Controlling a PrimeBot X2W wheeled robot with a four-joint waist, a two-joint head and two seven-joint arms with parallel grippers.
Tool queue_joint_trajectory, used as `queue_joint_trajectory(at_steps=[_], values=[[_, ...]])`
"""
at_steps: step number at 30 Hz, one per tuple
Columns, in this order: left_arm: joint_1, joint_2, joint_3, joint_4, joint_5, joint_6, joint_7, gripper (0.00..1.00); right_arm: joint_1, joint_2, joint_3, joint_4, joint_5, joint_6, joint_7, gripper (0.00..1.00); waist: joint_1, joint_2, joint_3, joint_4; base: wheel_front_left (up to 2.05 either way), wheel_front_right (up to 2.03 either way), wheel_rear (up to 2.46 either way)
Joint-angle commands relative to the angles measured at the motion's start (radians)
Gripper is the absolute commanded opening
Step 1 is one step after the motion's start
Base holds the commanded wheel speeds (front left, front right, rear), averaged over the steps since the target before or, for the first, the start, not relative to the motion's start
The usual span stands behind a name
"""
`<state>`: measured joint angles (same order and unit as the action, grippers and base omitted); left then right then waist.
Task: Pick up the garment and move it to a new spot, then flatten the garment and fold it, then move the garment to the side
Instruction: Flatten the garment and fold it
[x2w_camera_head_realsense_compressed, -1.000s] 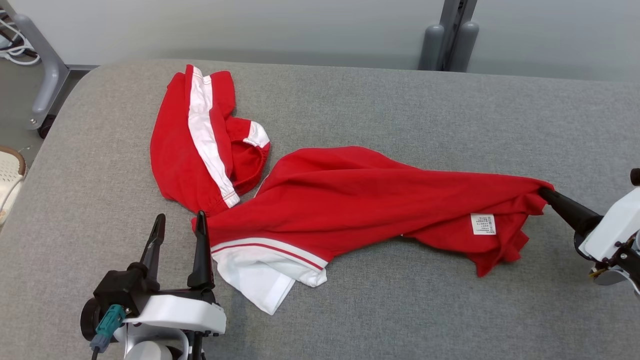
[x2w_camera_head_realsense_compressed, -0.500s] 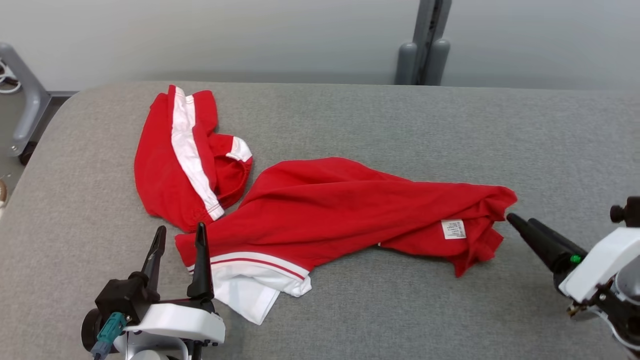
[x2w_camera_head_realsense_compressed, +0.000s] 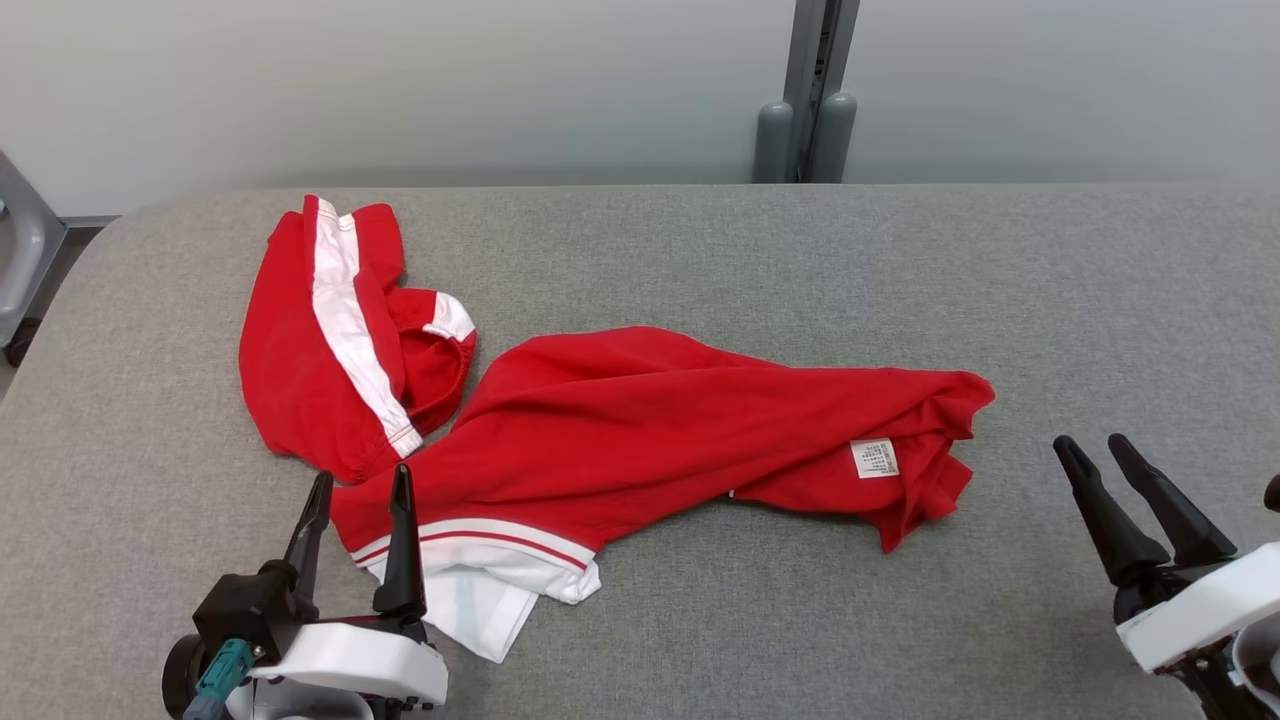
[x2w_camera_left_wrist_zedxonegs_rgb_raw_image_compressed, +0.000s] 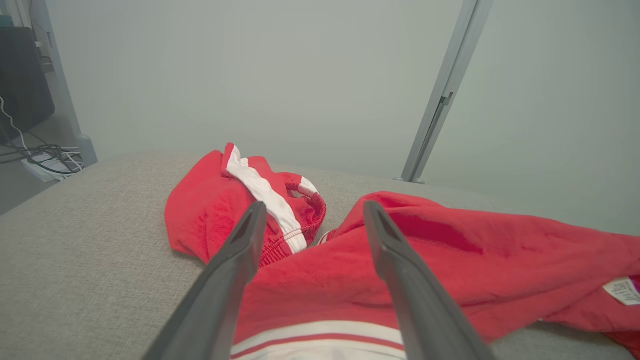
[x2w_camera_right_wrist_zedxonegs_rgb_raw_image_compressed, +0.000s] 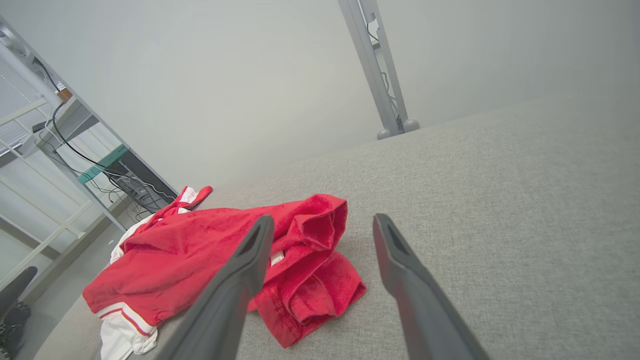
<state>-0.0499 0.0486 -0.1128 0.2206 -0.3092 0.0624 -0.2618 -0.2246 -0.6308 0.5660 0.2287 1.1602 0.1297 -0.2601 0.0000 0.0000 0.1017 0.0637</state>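
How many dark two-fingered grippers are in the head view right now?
2. The left gripper stands open at lower left, by the striped hem of the red-and-white fabric garment; the right gripper stands open at lower right, clear of it.

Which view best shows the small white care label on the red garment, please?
The head view: the small white care label lies fully exposed. The left wrist view catches it at its edge; the right wrist view, a mere white sliver.
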Motion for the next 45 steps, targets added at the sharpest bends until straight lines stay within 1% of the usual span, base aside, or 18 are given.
queue_joint_trajectory(at_steps=[1, 4, 5, 8, 10, 12, 15, 17, 22, 29, 38, 45], values=[[0.002, 0.004, 0.006, 0.001, 0.007, -0.004, -0.004, 1.00, 0.033, 0.033, -0.049, -0.008, -0.077, 0.002, -0.007, 1.00, 0.0000, 0.0000, -0.003, -0.004, 0.00, 0.00, 0.00], [0.008, 0.004, 0.004, 0.009, 0.002, -0.009, -0.004, 1.00, 0.074, 0.094, -0.141, -0.012, -0.235, 0.002, -0.006, 1.00, 0.0000, 0.0000, -0.005, -0.008, 0.00, 0.00, 0.00], [0.007, 0.004, -0.001, 0.012, -0.002, -0.010, -0.004, 1.00, 0.085, 0.119, -0.165, -0.020, -0.271, 0.002, -0.006, 1.00, 0.0000, 0.0000, -0.005, -0.006, 0.00, 0.00, 0.00], [-0.003, 0.004, -0.012, 0.018, -0.012, -0.007, -0.004, 1.00, 0.118, 0.167, -0.232, -0.044, -0.368, 0.002, -0.006, 1.00, 0.0000, 0.0000, -0.004, -0.001, 0.00, 0.00, 0.00], [-0.008, 0.004, -0.016, 0.020, -0.018, -0.004, -0.004, 1.00, 0.134, 0.196, -0.260, -0.060, -0.404, 0.002, -0.007, 1.00, 0.0000, 0.0000, -0.005, 0.002, 0.00, 0.00, 0.00], [-0.011, 0.004, -0.019, 0.022, -0.020, -0.002, -0.004, 1.00, 0.144, 0.210, -0.276, -0.071, -0.423, 0.002, -0.007, 1.00, 0.0000, 0.0000, -0.005, 0.006, 0.00, 0.00, 0.00], [-0.012, 0.004, -0.022, 0.025, -0.022, 0.000, -0.004, 1.00, 0.151, 0.220, -0.281, -0.072, -0.442, 0.002, -0.007, 1.00, 0.0000, 0.0000, -0.005, 0.011, 0.00, 0.00, 0.00], [-0.006, 0.003, -0.033, 0.048, -0.033, -0.008, 0.003, 1.00, 0.145, 0.221, -0.283, -0.067, -0.445, 0.002, -0.007, 1.00, 0.0000, 0.0000, -0.003, 0.015, 0.00, 0.00, 0.00], [-0.020, 0.004, -0.061, 0.092, -0.064, -0.010, 0.020, 1.00, 0.109, 0.206, -0.255, -0.021, -0.463, 0.002, -0.007, 1.00, 0.0000, 0.0000, 0.003, 0.022, 0.00, 0.00, 0.00], [-0.033, 0.004, -0.078, 0.131, -0.085, -0.012, 0.029, 1.00, 0.044, 0.189, -0.194, 0.047, -0.418, 0.002, -0.007, 1.00, 0.0000, 0.0000, 0.010, 0.026, 0.00, 0.00, 0.00], [-0.063, 0.004, -0.095, 0.153, -0.096, -0.014, 0.019, 1.00, -0.080, 0.153, -0.048, 0.189, -0.339, 0.002, -0.003, 1.00, 0.0000, 0.0000, 0.017, 0.049, 0.00, 0.00, 0.00], [-0.067, 0.004, -0.102, 0.158, -0.100, -0.009, 0.014, 1.00, -0.160, 0.134, 0.051, 0.256, -0.294, 0.002, -0.006, 1.00, 0.0000, 0.0000, 0.023, 0.068, 0.00, 0.00, 0.00]])
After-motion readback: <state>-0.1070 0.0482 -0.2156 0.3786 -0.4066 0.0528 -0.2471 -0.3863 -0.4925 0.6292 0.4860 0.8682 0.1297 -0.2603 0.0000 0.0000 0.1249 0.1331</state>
